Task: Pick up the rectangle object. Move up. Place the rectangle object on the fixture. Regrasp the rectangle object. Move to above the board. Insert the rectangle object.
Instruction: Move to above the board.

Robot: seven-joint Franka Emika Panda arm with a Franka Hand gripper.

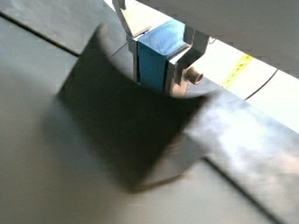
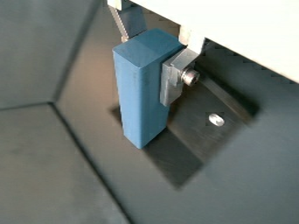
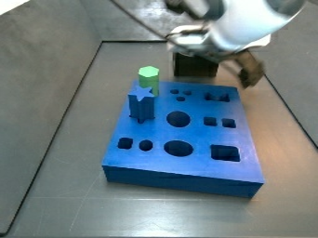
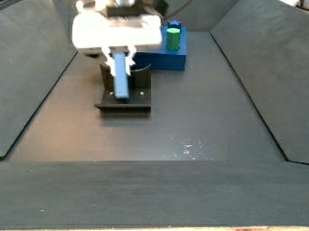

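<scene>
Gripper over fixture, block between its fingers.
Board lay before the fixture in a side view; pegs stood in the board.

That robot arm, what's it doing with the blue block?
The gripper holds the rectangle object upright between its silver fingers, right over the fixture, with the block's lower end at its base plate. The board lies apart, a green hexagonal peg and a dark blue star-shaped peg standing in it.
</scene>
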